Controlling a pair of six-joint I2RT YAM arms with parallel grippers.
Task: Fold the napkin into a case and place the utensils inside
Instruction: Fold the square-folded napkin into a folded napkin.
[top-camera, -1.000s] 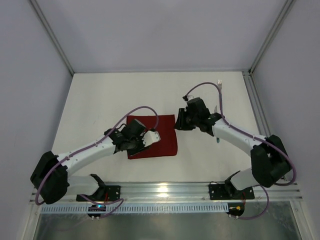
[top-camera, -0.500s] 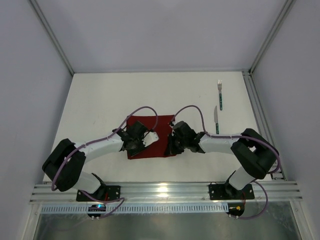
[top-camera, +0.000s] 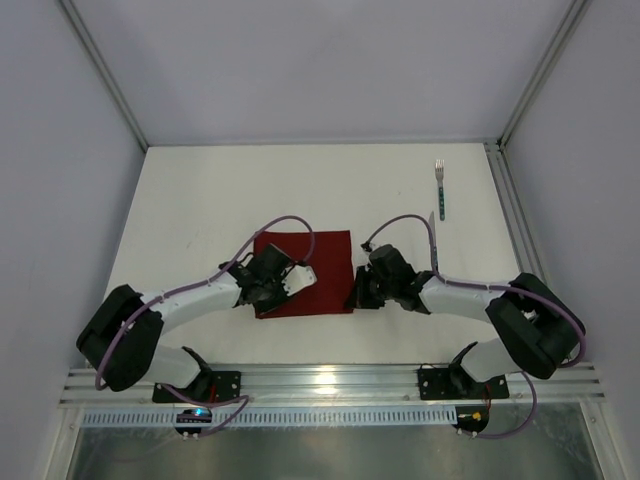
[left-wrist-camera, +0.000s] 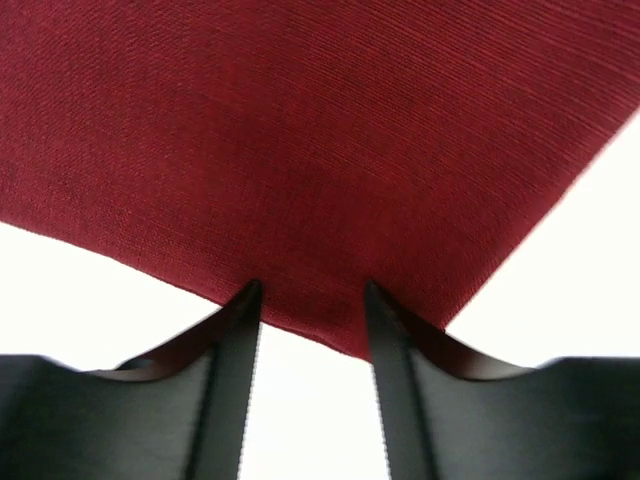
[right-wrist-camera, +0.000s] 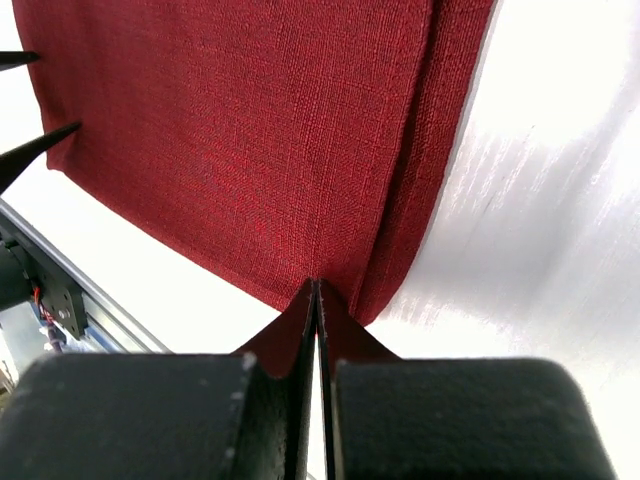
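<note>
The dark red napkin (top-camera: 312, 262) lies flat at mid-table, an upper layer stopping short of its right edge (right-wrist-camera: 445, 150). My left gripper (top-camera: 264, 305) is open, its fingertips (left-wrist-camera: 250, 292) straddling the napkin's (left-wrist-camera: 300, 150) near left corner. At the near right corner, my right gripper (top-camera: 353, 302) is shut, its tips (right-wrist-camera: 316, 287) pinched on the napkin's (right-wrist-camera: 250, 130) near edge. The utensils lie apart at the far right: a fork (top-camera: 439, 188) and, nearer, a knife (top-camera: 433, 250) partly crossed by a cable.
A metal rail (top-camera: 330, 380) runs along the near table edge by the arm bases. White walls and frame posts (top-camera: 105, 80) close in the table's other sides. The left gripper's fingertips (right-wrist-camera: 35, 150) show at the right wrist view's left edge.
My right gripper came from the napkin's far right corner down to its near right corner and shut there. The left gripper stayed open by the near left corner.
</note>
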